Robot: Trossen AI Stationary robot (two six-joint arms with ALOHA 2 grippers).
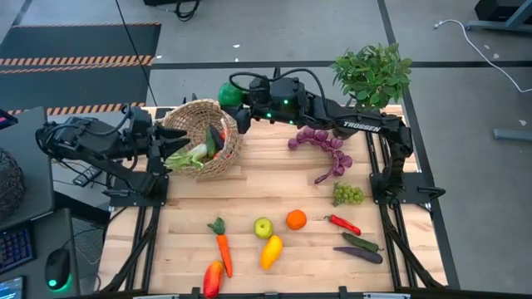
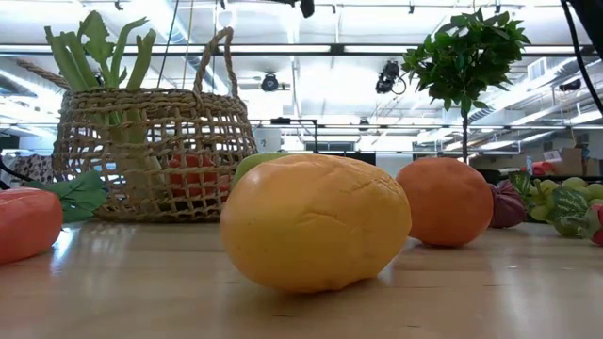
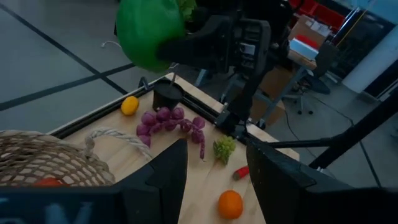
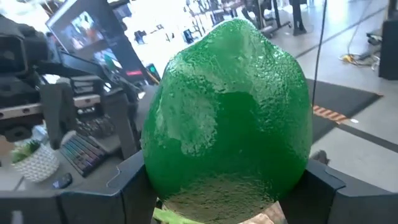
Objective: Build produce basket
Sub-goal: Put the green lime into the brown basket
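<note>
The tan wicker basket (image 1: pixel 202 137) stands on its base (image 2: pixel 141 212) at the table's far left. It holds a leek (image 2: pixel 104 56), a red tomato (image 2: pixel 193 174) and a dark cucumber (image 1: pixel 215 137). My right gripper (image 1: pixel 238 106) reaches level over the basket's far rim and is shut on a round green fruit with pebbled skin (image 1: pixel 230 94) (image 4: pixel 227 112). My left gripper (image 1: pixel 164 148) (image 3: pixel 214 180) stands open at the basket's left rim, with the orange and the end of the red chili on the table showing between its fingers. More produce lies loose on the table. My right gripper pinches the green fruit's lower sides (image 4: pixel 163 177) between its two fingers (image 4: pixel 127 183). The fingers lie about level and come from the table's right, pointing left. The fruit is lifted clear, just beyond the basket's far rim. My left gripper stands beside the basket's rim (image 3: pixel 93 137); I cannot tell whether a finger touches it.
A potted plant (image 1: pixel 372 73) stands at the far right, with purple onions (image 1: pixel 320 141) and green grapes (image 1: pixel 347 193) near it. Toward the near edge lie an orange (image 1: pixel 296 219), a green apple (image 1: pixel 263 227), a yellow mango (image 1: pixel 271 251), a carrot (image 1: pixel 222 245), a chili (image 1: pixel 342 224) and an eggplant (image 1: pixel 357 253).
</note>
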